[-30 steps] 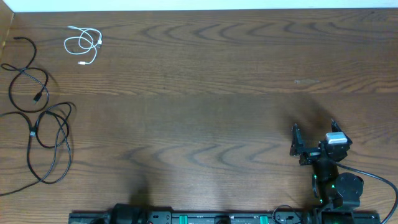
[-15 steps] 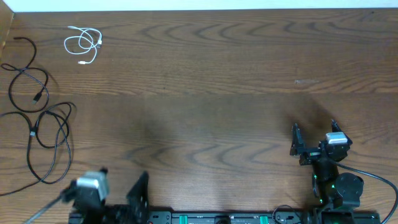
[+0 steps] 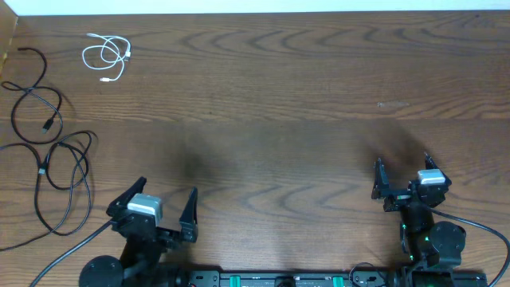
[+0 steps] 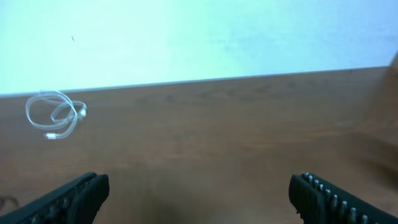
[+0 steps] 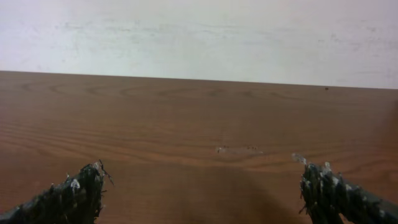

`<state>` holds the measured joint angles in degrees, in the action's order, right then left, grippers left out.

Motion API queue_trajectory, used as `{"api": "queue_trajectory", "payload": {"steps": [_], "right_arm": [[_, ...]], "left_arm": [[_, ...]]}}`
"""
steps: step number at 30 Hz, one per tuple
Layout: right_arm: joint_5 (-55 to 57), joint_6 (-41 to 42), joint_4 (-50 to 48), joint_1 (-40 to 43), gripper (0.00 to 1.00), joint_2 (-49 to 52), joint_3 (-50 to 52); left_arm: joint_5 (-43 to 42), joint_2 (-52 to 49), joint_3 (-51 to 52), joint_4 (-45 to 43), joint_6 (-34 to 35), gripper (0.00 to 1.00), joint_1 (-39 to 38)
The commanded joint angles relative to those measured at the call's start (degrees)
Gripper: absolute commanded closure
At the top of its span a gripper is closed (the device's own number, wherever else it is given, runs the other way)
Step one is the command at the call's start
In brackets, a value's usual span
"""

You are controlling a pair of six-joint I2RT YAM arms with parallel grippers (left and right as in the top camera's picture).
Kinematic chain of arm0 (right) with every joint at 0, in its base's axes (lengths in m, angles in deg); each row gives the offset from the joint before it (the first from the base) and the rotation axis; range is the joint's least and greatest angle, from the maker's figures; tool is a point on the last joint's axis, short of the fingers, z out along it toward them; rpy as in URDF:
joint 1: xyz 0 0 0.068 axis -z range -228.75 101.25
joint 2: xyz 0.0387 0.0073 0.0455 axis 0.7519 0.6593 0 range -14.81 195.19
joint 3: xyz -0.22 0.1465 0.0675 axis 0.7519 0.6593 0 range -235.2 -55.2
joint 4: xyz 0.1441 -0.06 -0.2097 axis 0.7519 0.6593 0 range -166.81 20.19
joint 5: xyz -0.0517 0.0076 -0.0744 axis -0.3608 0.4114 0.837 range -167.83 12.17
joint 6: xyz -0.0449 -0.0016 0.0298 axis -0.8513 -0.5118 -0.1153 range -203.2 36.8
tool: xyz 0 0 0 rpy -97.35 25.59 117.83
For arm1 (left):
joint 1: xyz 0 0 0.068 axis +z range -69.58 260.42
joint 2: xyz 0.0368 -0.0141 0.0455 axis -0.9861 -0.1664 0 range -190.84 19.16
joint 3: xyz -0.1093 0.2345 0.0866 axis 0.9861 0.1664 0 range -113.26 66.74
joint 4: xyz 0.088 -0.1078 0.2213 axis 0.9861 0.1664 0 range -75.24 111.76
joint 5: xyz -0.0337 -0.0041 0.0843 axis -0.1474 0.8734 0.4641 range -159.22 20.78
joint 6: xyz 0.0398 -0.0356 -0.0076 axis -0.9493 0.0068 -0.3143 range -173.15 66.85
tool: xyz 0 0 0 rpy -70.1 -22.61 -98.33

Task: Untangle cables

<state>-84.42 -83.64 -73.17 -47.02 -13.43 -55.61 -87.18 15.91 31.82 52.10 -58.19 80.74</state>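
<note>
The left end effector (image 3: pixel 163 195) has come in, jaws spread. The black cables (image 3: pixel 41 169) lie to its left, stretched near to far; the right end effector (image 3: pixel 402 165), also spread, is farther.

Your overhead view is evenly lit and sharp; soft shadows smudge the counter (image 3: pixel 279 119); your left wrist picture is blurred, its wall washed bluish-white.

The black cables (image 3: pixel 41 170) are running off the overhead view's left edge. The white cable (image 4: pixel 57 114) is appearing blurred in the left wrist view.
</note>
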Motion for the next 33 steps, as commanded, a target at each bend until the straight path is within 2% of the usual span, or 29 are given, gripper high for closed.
{"api": "queue_trajectory", "payload": {"steps": [1, 11, 17, 22, 27, 33], "right_arm": [[0.4, 0.6, 0.3, -0.3, 0.01, -0.4, 0.1], [0.4, 0.6, 0.3, -0.3, 0.01, -0.4, 0.1], [0.4, 0.6, 0.3, -0.3, 0.01, -0.4, 0.1], [0.4, 0.6, 0.3, -0.3, 0.01, -0.4, 0.1], [0.4, 0.6, 0.3, -0.3, 0.01, -0.4, 0.1], [0.4, 0.6, 0.3, -0.3, 0.01, -0.4, 0.1]], "left_arm": [[-1.0, 2.5, 3.9, -3.4, -2.9, 0.02, 1.0], [-0.8, 3.1, 12.2, -15.0, -3.1, 0.02, 1.7], [-0.8, 3.1, 19.2, -25.2, -2.3, 0.02, 1.7], [2.5, 3.1, 24.0, -30.7, 3.4, 0.02, 1.7], [3.1, 3.1, 26.9, -35.0, 3.8, 0.02, 1.7], [6.9, 3.1, 29.0, -36.3, 9.1, 0.02, 1.7]]}}
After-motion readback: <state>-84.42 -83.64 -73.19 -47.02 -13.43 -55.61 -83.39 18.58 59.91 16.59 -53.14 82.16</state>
